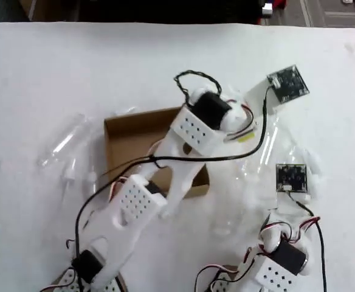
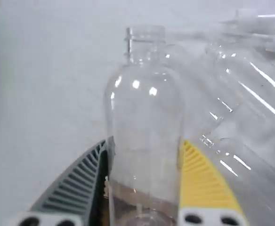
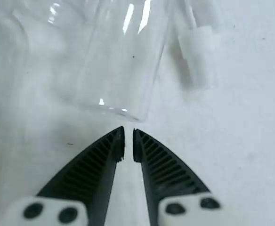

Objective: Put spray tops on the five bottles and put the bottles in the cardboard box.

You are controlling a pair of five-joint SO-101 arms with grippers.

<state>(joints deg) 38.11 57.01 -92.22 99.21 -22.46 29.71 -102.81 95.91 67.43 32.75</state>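
We see a white cloth-covered table (image 1: 37,67) whose far edge runs straight across the top of the high view, with a broad bare stretch between that edge and everything else. The left white arm (image 1: 135,204) rises from the near edge and lies diagonally over the shallow brown cardboard box (image 1: 129,137), covering much of its floor; the box's far and left walls stand free. The right white arm (image 1: 281,261) sits folded at the near edge, well apart from the box.

A clear plastic bottle (image 1: 65,139) lies on its side just left of the box, with bare table beyond it. More clear bottles (image 2: 241,99) lie crowded together right of the box. The left gripper (image 2: 146,143) has its grey and yellow fingers closed around the body of another clear, uncapped plastic bottle (image 2: 144,108), neck pointing away from the wrist. The right gripper (image 3: 128,132) has its black fingers pressed nearly together, a sliver between them, holding nothing; the base of a lying bottle (image 3: 118,61) sits just ahead of the tips.

Small white spray tops (image 1: 68,177) lie near the box's left wall.
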